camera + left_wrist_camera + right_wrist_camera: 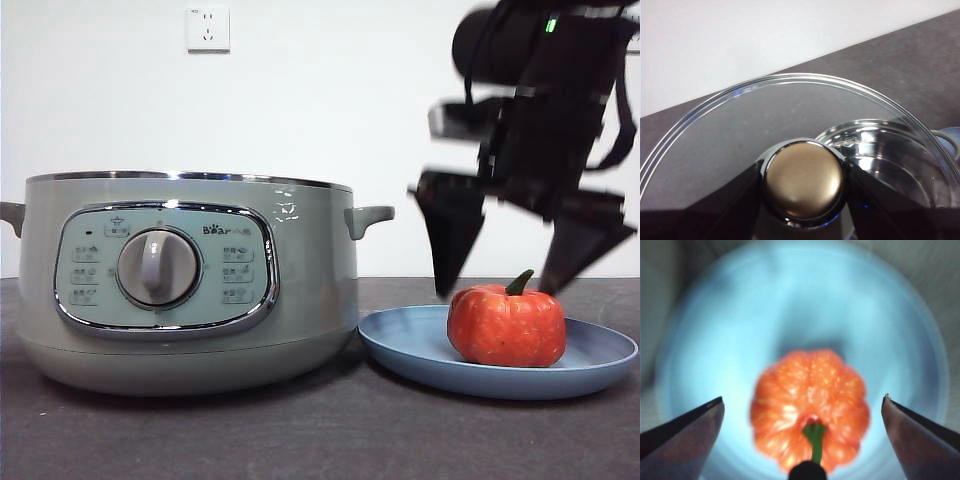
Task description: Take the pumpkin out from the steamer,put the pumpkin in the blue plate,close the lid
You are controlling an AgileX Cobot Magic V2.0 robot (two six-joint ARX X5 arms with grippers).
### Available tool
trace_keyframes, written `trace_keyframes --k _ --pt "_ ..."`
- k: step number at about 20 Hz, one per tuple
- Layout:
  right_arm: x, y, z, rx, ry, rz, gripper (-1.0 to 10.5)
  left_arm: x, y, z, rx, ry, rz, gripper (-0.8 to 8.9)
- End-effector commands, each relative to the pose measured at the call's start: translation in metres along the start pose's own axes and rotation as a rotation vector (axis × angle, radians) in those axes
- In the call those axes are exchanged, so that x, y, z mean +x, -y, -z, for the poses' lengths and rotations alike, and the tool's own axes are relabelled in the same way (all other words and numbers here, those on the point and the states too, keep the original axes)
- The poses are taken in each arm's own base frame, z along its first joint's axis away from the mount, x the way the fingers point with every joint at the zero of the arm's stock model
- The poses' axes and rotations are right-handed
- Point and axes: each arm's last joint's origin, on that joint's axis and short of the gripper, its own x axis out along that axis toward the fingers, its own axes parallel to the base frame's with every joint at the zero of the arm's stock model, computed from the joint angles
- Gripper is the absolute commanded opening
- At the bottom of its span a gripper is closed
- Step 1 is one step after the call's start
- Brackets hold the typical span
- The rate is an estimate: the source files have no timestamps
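The orange pumpkin (507, 325) (809, 407) with a green stem rests upright in the blue plate (420, 350) (715, 330), right of the steamer (190, 280). My right gripper (520, 290) (802, 407) hangs open just above the pumpkin, one jaw on each side and neither touching it. The steamer stands lidless in the front view, and its shiny inner bowl (890, 155) shows through the glass in the left wrist view. My left gripper (804, 182) is shut on the knob (804, 180) of the glass lid (740, 130), which it holds off the pot.
A white wall with a power socket (208, 28) stands behind the dark table (300, 440). The steamer's side handle (368, 218) points toward the plate.
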Motion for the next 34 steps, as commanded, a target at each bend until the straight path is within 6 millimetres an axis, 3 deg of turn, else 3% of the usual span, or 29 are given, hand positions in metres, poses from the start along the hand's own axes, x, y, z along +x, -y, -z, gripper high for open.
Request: trace_keyframes --k 1,7,13,21,25,30,31,34 --pt "-0.029 0.000 0.002 0.012 0.099 -0.009 6.0 0.012 0.004 -0.008 0.009 0.020 0.042 -0.08" --pt "-0.099 0.005 0.012 0.027 0.335 -0.012 6.0 0.072 0.024 -0.009 0.024 -0.075 0.235 -0.08" --pt "-0.135 0.009 0.026 0.043 0.461 0.028 6.0 0.128 0.041 -0.003 0.028 -0.148 0.315 -0.08" --pt "-0.142 0.009 0.030 0.043 0.480 0.026 6.0 0.175 0.055 0.017 0.036 -0.264 0.345 -0.08" --pt "-0.142 0.009 0.030 0.043 0.480 0.027 6.0 0.187 0.058 0.025 0.040 -0.311 0.348 -0.08" --pt "-0.142 0.010 0.030 0.048 0.481 0.048 6.0 0.186 0.058 0.031 0.049 -0.375 0.347 0.00" --pt "-0.142 0.010 0.030 0.048 0.480 0.049 6.0 0.186 0.058 0.032 0.053 -0.390 0.345 0.20" --pt "-0.142 0.010 0.030 0.048 0.478 0.048 6.0 0.186 0.056 0.033 0.051 -0.396 0.335 3.82"
